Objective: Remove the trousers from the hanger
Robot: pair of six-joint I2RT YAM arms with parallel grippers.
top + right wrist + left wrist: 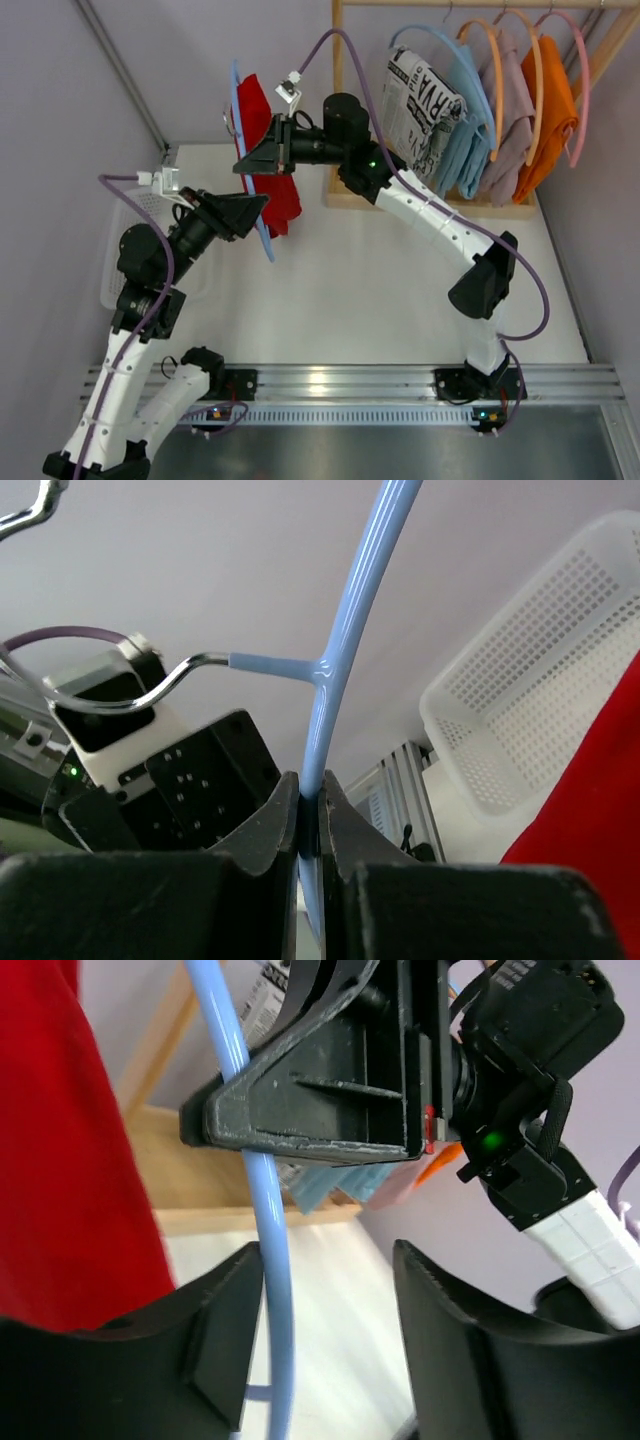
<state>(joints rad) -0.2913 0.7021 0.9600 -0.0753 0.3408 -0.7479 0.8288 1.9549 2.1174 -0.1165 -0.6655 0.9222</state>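
Note:
The red trousers [268,125] hang on a light blue hanger [264,238] held in the air above the table. My right gripper [243,163] is shut on the hanger's bar; in the right wrist view the bar [345,650] is pinched between the tips [310,810], with red cloth [590,820] at the lower right. My left gripper [262,205] is open just below. In the left wrist view [330,1310] the hanger bar [268,1220] passes between its fingers, close to the left finger [225,1330]. The red trousers [70,1140] hang to the left.
A wooden rack [338,110] at the back holds hangers with black-print white [420,105], light blue [465,140], mauve [510,110] and orange [550,110] trousers. A white perforated basket [125,230] sits at the table's left, behind my left arm; it also shows in the right wrist view [540,680].

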